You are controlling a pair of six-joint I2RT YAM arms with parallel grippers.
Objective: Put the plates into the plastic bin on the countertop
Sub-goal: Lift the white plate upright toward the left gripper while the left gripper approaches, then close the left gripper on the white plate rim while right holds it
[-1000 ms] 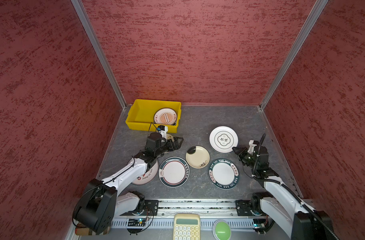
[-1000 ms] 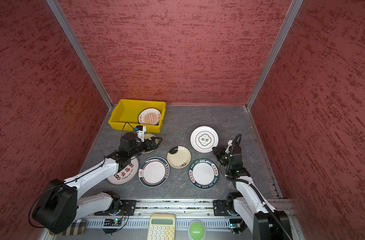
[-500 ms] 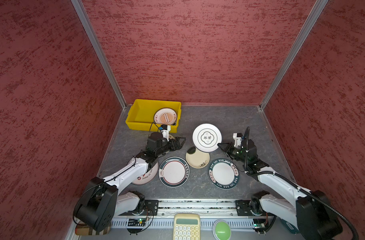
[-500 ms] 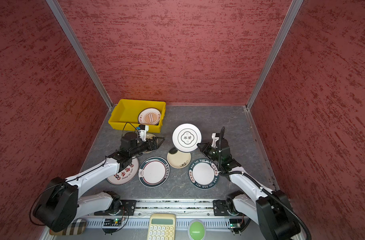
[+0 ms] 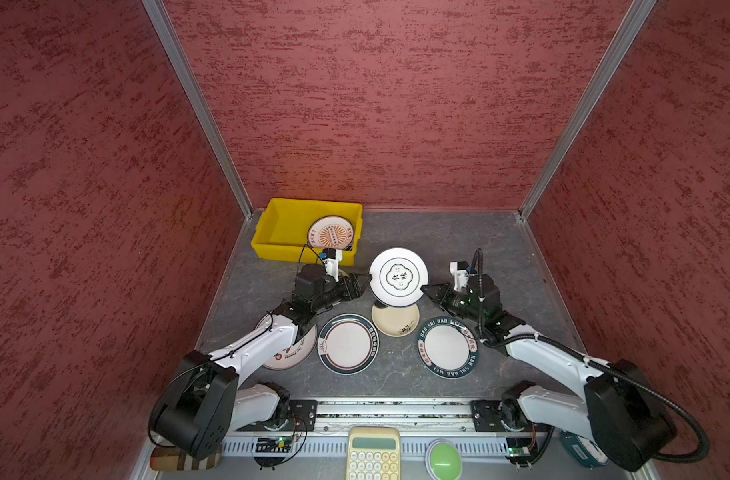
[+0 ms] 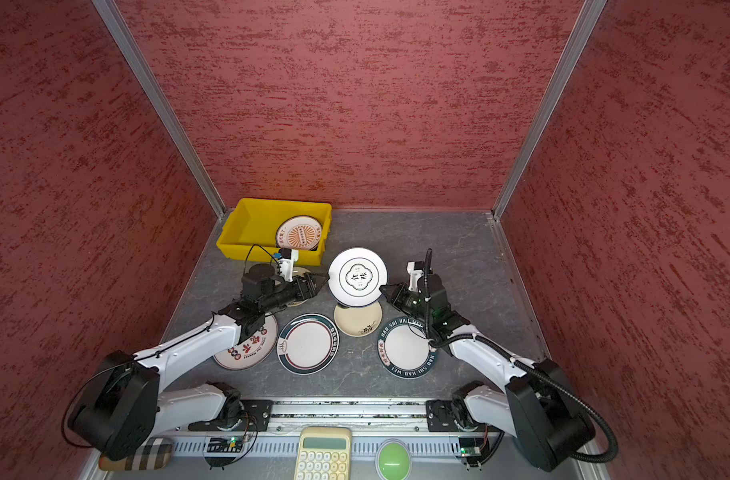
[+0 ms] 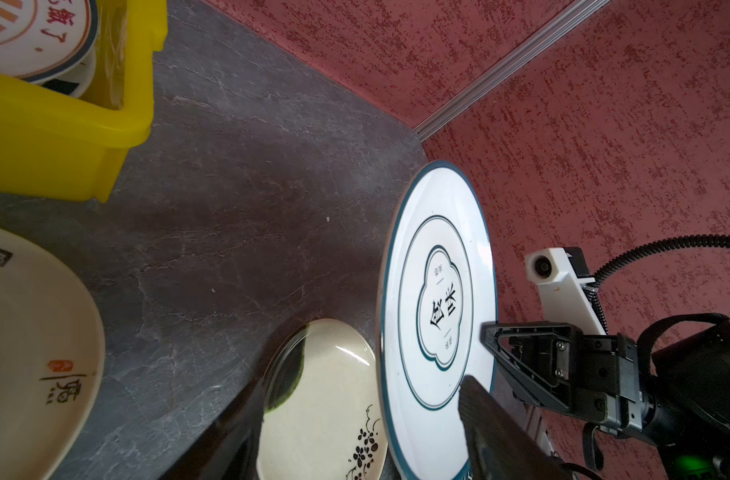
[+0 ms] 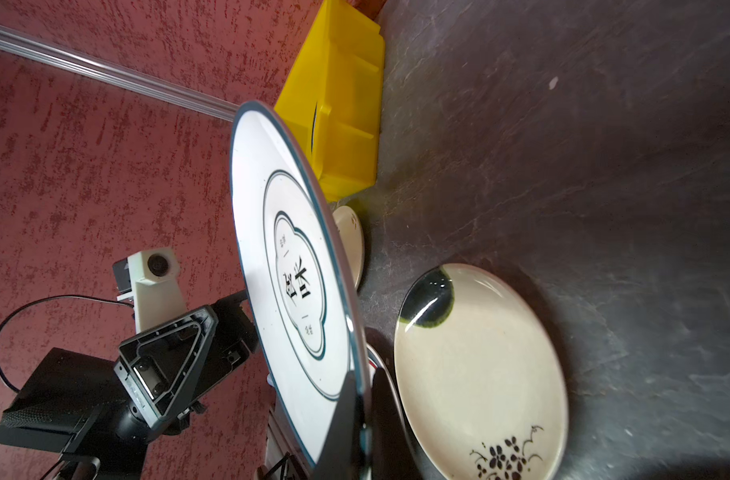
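The right pincer (image 5: 426, 289) is gripping the white plate (image 5: 398, 276) by its rim, holding it raised above the tabletop (image 5: 458, 241), over a cream plate (image 5: 396, 322). The left pincer (image 5: 364, 282) is gaping open, its jaws straddling the opposite rim. The bin (image 5: 284, 224) is sitting just behind the left pincer, an orange plate (image 5: 331, 233) lying inside.

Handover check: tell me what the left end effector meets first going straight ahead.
Probably the raised white plate held by the right end effector, just ahead of the left end effector.
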